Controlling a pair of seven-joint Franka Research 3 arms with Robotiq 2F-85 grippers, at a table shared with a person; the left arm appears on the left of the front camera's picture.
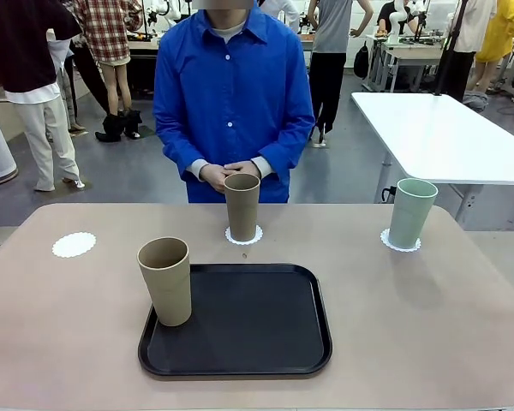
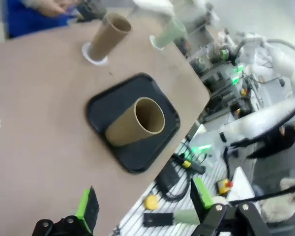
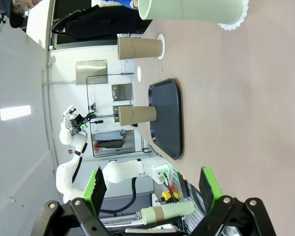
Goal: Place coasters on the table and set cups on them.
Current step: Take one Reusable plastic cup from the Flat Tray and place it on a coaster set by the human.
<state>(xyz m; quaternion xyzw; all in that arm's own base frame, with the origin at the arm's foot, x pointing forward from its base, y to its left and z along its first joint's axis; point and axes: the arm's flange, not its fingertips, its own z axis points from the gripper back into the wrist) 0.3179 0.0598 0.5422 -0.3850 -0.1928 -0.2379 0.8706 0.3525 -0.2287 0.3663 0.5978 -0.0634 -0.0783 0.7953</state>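
Observation:
One tan cup point(image 1: 165, 281) stands on the left side of the black tray point(image 1: 248, 325). A second tan cup point(image 1: 242, 205) rests on a white coaster point(image 1: 243, 235) at the table's far middle. On the right, a mint green cup point(image 1: 410, 212) sits on its own coaster point(image 1: 400, 243). A third coaster point(image 1: 74, 245) lies bare at the left. My left gripper point(image 2: 145, 201) hangs open high above the table's edge, off from the tray's cup point(image 2: 136, 121). My right gripper point(image 3: 151, 186) is open and holds nothing, with the mint cup point(image 3: 191, 10) far ahead of it.
A person in a blue shirt stands at the far side with hands point(image 1: 230, 174) clasped behind the middle cup. A white table point(image 1: 445, 128) stands beyond the right corner. Bare beige tabletop point(image 1: 411, 325) lies right of the tray.

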